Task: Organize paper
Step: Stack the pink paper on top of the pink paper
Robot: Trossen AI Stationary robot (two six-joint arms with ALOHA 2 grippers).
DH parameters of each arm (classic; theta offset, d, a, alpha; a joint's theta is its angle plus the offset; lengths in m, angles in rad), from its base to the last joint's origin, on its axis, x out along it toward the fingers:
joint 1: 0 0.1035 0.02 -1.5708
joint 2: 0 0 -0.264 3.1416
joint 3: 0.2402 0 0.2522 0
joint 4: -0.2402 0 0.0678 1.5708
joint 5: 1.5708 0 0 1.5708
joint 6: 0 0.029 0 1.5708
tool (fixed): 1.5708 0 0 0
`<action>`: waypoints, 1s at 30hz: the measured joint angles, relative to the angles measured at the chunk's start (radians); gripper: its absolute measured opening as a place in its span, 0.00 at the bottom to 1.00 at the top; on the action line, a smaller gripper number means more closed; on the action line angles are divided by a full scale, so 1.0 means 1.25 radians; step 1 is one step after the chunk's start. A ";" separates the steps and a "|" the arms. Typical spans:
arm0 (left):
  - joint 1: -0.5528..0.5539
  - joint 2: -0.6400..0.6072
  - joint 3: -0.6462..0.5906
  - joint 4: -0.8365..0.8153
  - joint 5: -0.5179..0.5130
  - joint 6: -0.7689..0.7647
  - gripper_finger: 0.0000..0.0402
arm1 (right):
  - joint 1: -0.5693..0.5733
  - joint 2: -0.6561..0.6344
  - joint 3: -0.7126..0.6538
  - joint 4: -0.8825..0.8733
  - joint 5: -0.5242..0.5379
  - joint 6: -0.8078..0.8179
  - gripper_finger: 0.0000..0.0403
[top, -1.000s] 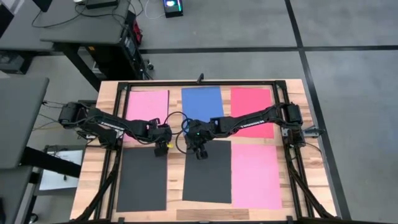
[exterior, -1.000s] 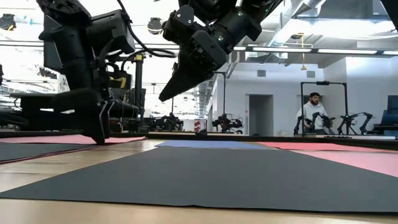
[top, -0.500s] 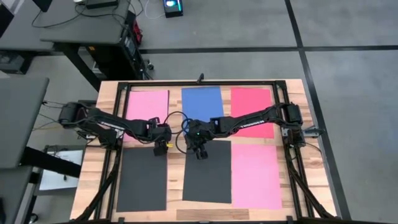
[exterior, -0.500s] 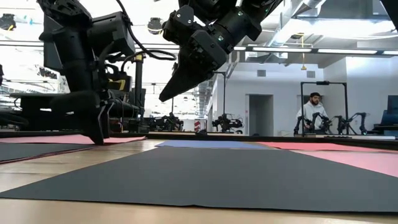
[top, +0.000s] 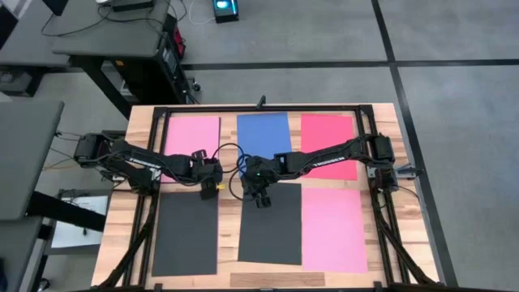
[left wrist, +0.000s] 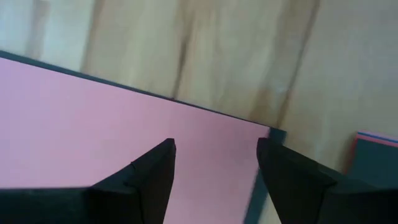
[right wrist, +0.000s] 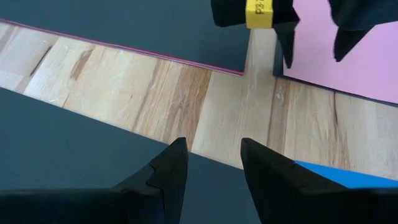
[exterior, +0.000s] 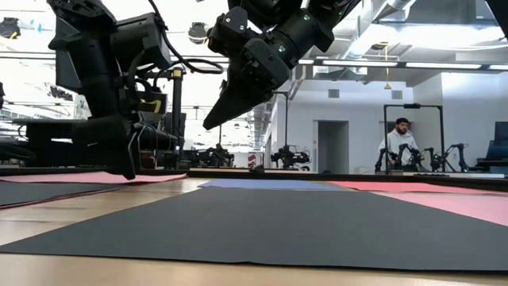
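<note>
Six sheets of paper lie flat in two rows on the wooden table. The far row is pink (top: 192,139), blue (top: 263,132) and red (top: 328,142). The near row is black (top: 185,235), black (top: 270,235) and pink (top: 334,229). My left gripper (top: 208,191) is open and hovers low over the far pink sheet's near right corner (left wrist: 249,134). A dark edge shows under that sheet. My right gripper (top: 260,200) is open and raised above the middle black sheet's far edge (right wrist: 93,146), with nothing between its fingers.
A black metal frame (top: 259,109) runs around the table's work area, and cables loop between the two arms (top: 231,154). Bare wood (right wrist: 161,93) shows in the strips between sheets. Beyond the table a person (exterior: 399,143) stands by other robot arms.
My left wrist has turned a little, and its gripper has swung slightly toward the table's far edge. All the sheets lie where they were.
</note>
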State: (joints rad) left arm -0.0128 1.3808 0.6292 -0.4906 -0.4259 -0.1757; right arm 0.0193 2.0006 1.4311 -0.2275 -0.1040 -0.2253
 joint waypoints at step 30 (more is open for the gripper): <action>0.001 0.072 0.034 0.008 -0.004 -0.238 0.52 | 0.000 0.000 0.000 0.021 0.000 0.008 0.35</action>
State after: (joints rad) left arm -0.0116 1.4708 0.6712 -0.4809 -0.4304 -0.4728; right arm 0.0190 2.0006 1.4311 -0.2016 -0.1040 -0.2151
